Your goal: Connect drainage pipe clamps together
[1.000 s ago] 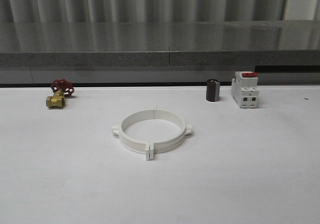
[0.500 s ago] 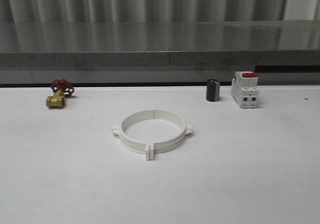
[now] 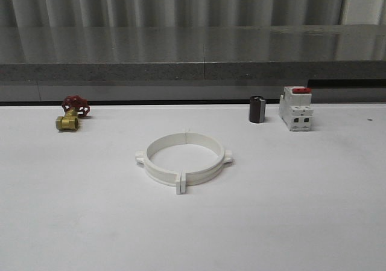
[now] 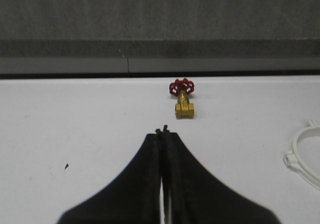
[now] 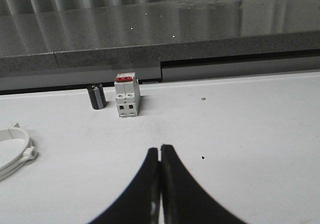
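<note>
In the front view you see the two drainage pipe clamps (image 3: 183, 160) lying joined as one white ring at the middle of the white table (image 3: 301, 210), their end flanges meeting at the near and far sides; a brass valve with a red handwheel (image 3: 71, 114) sits far back to the left, and a dark cylinder (image 3: 257, 109) stands just beside a white breaker with a red switch (image 3: 295, 108) far back to the right. In your left wrist view, the left gripper (image 4: 162, 131) has its fingers pressed together on nothing, the valve ahead of the tips and a clamp edge off to one side. In your right wrist view, the right gripper (image 5: 160, 148) is likewise closed and empty, with the breaker and cylinder beyond its tips.
</note>
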Controlling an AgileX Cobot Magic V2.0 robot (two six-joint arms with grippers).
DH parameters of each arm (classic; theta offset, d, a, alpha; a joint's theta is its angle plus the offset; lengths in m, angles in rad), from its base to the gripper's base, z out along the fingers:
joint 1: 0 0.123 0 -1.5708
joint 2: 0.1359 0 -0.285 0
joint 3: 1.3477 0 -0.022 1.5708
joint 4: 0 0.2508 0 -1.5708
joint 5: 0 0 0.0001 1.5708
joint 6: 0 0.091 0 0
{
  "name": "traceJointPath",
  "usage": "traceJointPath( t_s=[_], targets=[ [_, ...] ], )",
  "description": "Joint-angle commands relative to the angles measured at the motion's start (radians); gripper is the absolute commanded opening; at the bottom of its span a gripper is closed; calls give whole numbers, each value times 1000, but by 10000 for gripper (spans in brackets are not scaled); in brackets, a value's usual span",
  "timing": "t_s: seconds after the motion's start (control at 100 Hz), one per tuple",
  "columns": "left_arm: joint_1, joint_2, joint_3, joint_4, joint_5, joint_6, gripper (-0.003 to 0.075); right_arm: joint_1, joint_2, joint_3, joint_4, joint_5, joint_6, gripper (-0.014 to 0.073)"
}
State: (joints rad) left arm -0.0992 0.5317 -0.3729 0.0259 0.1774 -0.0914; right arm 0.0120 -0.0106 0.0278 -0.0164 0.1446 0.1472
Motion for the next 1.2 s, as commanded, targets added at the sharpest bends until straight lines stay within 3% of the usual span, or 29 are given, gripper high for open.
traceJointPath(
  t_s=[0.0, 0.33, 0.58, 1.19],
  targets=[
    [3, -56, 50, 15, -192, 1, -20, -6, -19, -16, -2, -84, -9, -118],
    [81, -372, 303, 69, -225, -37, -20, -6, -19, -16, -2, -84, -9, -118],
    [81, -572, 405, 97, -146, -110, -20, -6, -19, -16, -2, -84, -9, -118],
    [81, -569, 403, 121, -147, -110, -20, -6, -19, -16, -2, -84, -9, -118]
  ],
)
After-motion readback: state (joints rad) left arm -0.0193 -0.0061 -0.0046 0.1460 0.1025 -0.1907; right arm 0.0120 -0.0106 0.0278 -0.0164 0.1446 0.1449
